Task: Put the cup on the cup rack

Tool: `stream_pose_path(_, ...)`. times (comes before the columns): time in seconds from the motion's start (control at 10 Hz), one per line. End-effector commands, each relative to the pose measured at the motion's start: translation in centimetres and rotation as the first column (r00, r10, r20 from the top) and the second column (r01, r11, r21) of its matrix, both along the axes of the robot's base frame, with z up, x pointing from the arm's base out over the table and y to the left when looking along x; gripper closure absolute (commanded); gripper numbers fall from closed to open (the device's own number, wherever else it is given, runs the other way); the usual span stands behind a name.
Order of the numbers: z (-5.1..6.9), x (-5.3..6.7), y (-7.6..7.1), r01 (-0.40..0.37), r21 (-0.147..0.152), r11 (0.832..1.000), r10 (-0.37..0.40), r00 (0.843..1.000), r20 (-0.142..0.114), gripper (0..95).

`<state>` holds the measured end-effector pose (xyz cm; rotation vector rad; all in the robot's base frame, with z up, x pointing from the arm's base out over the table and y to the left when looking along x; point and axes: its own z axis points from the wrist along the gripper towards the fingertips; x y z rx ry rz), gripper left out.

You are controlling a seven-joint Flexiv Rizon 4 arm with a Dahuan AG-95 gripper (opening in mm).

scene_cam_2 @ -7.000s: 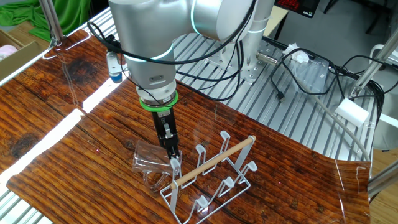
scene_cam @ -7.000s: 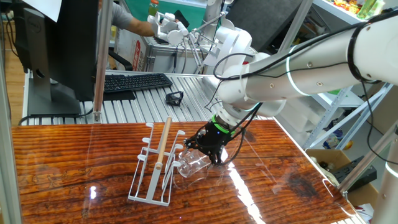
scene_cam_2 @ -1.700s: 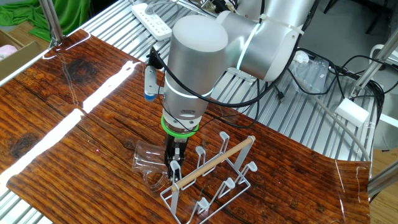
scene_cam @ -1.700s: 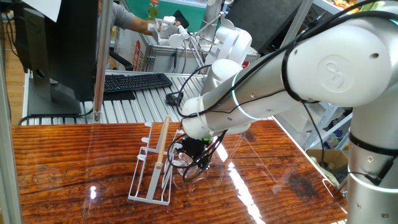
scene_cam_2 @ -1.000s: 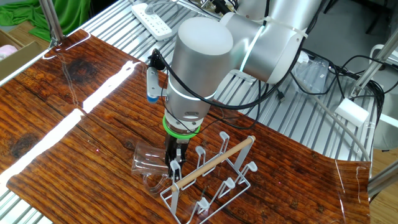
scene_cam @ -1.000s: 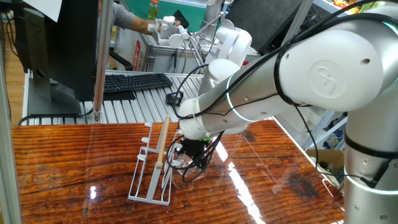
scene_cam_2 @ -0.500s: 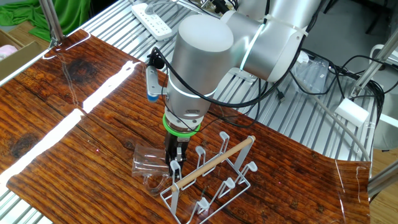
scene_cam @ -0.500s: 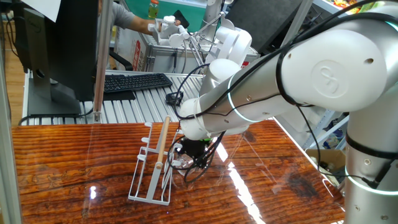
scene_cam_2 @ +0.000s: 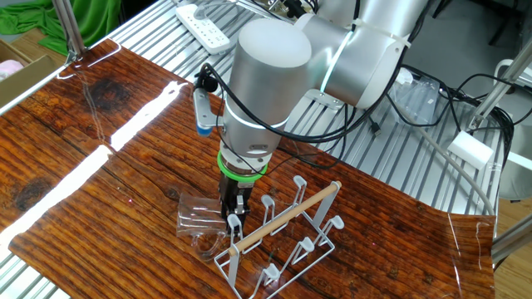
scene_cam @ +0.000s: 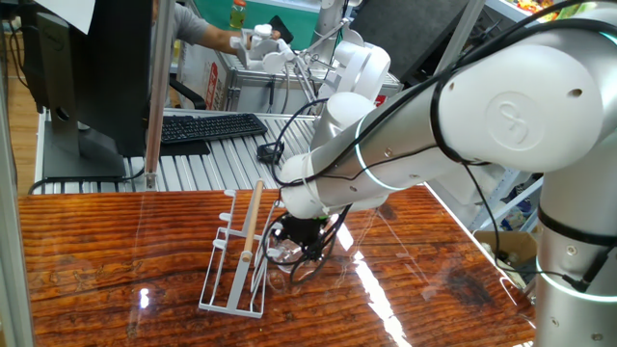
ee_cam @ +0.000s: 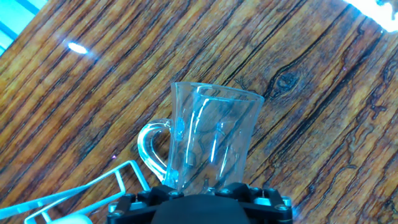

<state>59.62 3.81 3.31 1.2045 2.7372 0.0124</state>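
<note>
- The tabletop [scene_cam: 116, 260] is dark red-brown wood with strong grain and bright glare streaks; a ribbed metal surface borders it on the side where the keyboard [scene_cam: 207, 126] lies.
- The white robot arm [scene_cam: 463, 116] bends down over the middle of the tabletop, with a green ring at its wrist in the other fixed view.
- The cup rack [scene_cam_2: 287, 237] stands on the tabletop toward its edge nearest the camera in the other fixed view. Its white wire pegs point up on both sides, and the light wooden rod runs along its top.
- The cup [ee_cam: 211, 140] is clear glass with a curved handle on one side. It is tipped over, just beside the rack's end, with its open mouth facing away from the wrist; whether it touches the wood I cannot tell.
- The pincer [scene_cam_2: 233, 212] points down at the cup, right next to the rack's end post. In the hand view the cup's base end sits at the black fingers, so the pincer appears pressed onto the cup, though the finger pads themselves are hidden.
</note>
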Motion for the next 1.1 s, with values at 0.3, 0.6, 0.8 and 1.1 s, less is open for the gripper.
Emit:
stream_pose_path(0.3, 0.4, -0.3, -0.3, -0.038, 0.008, 0.999, 0.038, 0.999, -0.004, 95.0)
stream_pose_path(0.6, 1.0, -1.0, -0.7, -0.089, 0.006, 0.996, 0.089, 0.996, -0.008, 95.0)
stream_pose_path(0.8, 1.1, -1.3, -0.8, -0.105, 0.004, 0.994, 0.105, 0.994, -0.009, 95.0)
stream_pose_path(1.1, 1.5, -1.7, -1.0, -0.127, 0.013, 0.992, 0.127, 0.992, -0.013, 95.0)
